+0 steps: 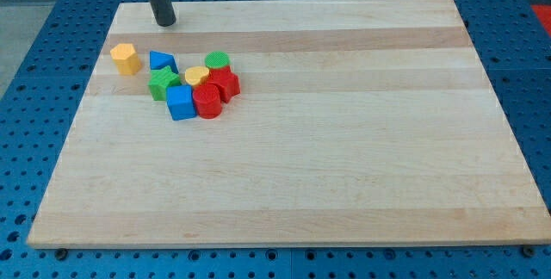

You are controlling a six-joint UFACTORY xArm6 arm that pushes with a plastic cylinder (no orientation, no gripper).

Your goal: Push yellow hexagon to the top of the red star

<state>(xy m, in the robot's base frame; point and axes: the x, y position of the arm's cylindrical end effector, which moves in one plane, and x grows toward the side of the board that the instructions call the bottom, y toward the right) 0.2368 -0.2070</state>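
Wooden board (344, 141) carries yellow hexagon (126, 58), flat, no evident long axis; my tip (165, 22) above-right, touching nothing.

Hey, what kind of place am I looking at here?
Probably a robotics lab bench: a pale wooden board on a blue perforated table, small coloured plastic blocks, like the yellow hexagon, and my tip.

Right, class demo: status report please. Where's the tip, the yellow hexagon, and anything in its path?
My tip up top-left, clear of all blocks. Yellow hexagon alone, left of the cluster. Blue triangle and green star sit between it and the red star.
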